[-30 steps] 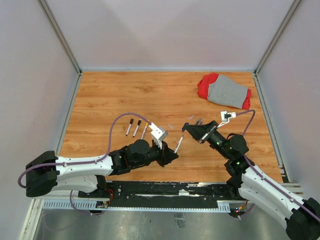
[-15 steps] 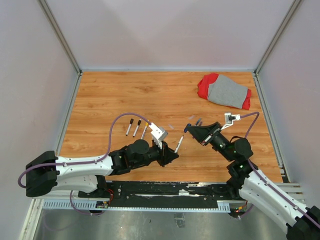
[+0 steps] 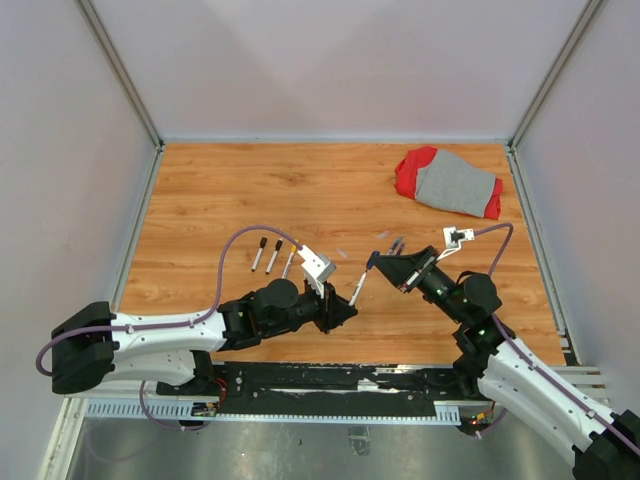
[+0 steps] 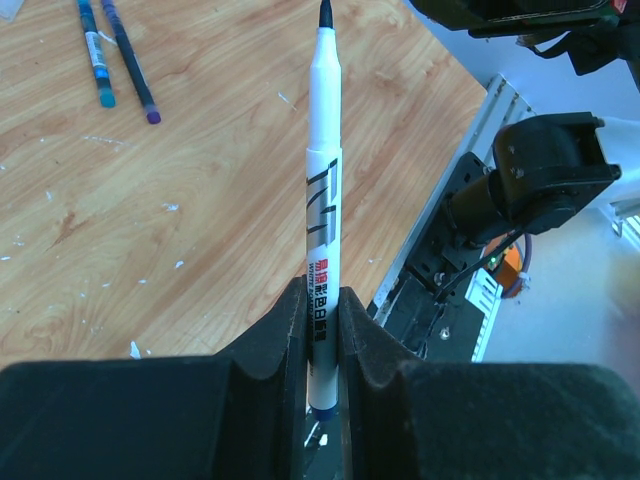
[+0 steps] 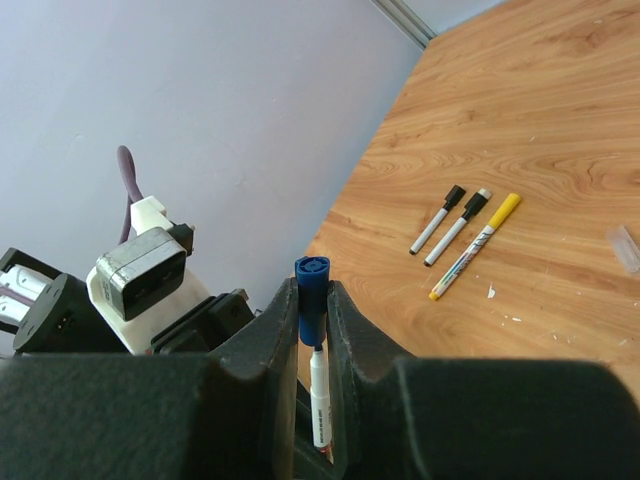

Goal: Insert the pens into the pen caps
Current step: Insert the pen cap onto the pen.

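The top view looks steeply down from above and behind both arm bases, taking in the whole wooden table (image 3: 250, 190). The left wrist view sits close behind its own fingers (image 4: 270, 345), facing along a white pen (image 4: 322, 200) toward the right arm (image 4: 540, 170). The right wrist view, equally close, faces back past a blue pen cap (image 5: 311, 290) toward the left arm (image 5: 140, 270); both show that pen.

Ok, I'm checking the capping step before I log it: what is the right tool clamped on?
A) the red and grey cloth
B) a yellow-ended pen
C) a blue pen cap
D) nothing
C: in the right wrist view the blue pen cap sits pinched in the right tool, with the white pen held by the left tool just below it.
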